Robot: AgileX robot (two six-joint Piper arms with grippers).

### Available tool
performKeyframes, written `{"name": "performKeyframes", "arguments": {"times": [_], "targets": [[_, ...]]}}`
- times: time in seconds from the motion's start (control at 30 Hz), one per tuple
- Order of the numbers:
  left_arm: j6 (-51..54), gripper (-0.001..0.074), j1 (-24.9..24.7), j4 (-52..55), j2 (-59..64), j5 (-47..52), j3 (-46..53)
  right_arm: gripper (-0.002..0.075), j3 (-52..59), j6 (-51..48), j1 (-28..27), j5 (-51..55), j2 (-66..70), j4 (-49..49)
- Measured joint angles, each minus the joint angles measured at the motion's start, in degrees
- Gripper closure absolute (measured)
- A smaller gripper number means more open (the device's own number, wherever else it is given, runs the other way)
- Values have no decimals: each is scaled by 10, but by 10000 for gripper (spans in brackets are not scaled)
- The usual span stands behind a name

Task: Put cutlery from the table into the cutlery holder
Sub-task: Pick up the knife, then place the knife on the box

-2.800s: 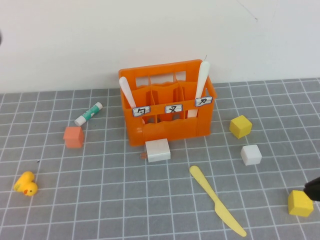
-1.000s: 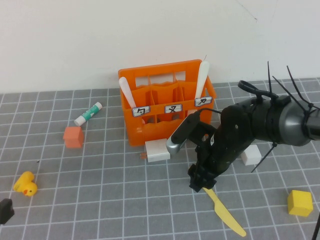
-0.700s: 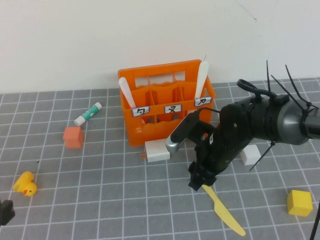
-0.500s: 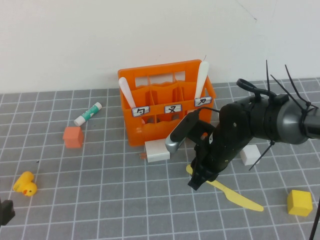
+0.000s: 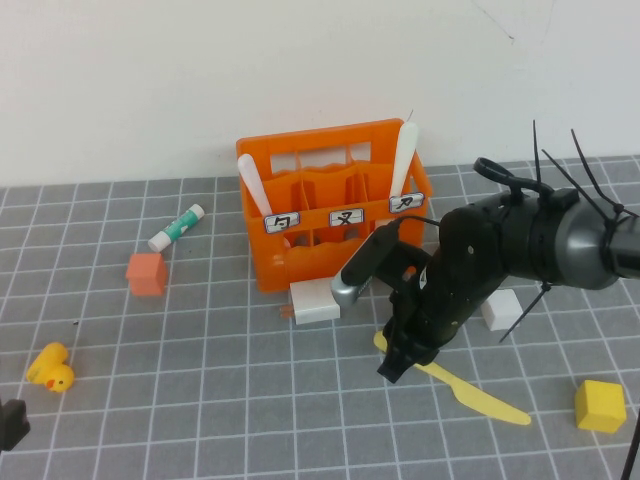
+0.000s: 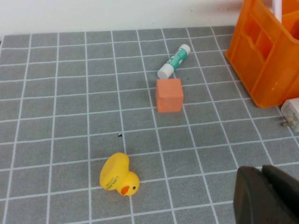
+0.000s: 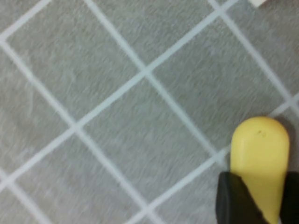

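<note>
- Right gripper (image 5: 393, 362) is down at the table (image 5: 200, 400), front-centre, fingers clamped on handle end of the yellow knife (image 5: 470, 392). Right wrist view: rounded handle tip (image 7: 259, 154) pokes out between two dark fingers (image 7: 233, 198).
- Knife blade runs out to the right of the grip, twd the near-right yellow cube (image 5: 600, 405); can't tell if blade tip rests on the grid or sits just off it.
- Left gripper (image 5: 10, 423) is parked at the near-left edge of the table, jaws together, nothing in them. Left wrist view shows its dark fingers (image 6: 261, 196) high over the grid.
- Yellow duck (image 5: 50, 368) near left, just beyond the left gripper.
- White block (image 5: 315, 300) sits right up against the front of the cutlery holder (image 5: 335, 255), left of the right arm.
- White cube (image 5: 497, 312) mostly in view beside the right arm.
- Small orange cube (image 5: 146, 273) mid-left, well apart from the crate.
- Green-and-white tube (image 5: 177, 227) lies slanted beyond the cube, close to it.
- Holder stands mid-table, three white labels on its front.
- White knife (image 5: 403, 160) is upright-ish in the holder's right end compartment; pale spoon (image 5: 254, 186) leans in the left end one.
- Wall behind, plain pale.
</note>
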Motion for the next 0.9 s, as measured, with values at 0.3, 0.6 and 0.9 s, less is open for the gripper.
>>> {"name": "performKeyframes", "arguments": {"times": [0.3,0.6,0.9], "targets": [[0,735,0,0,0,0,0,538,11,0,0,4,-68,0],[0,735,0,0,0,0,0,538,11,-28,0,-6,-119,43],[0,735,0,-1,0,0,0,538,11,-92,1,-205,-246,122]]}}
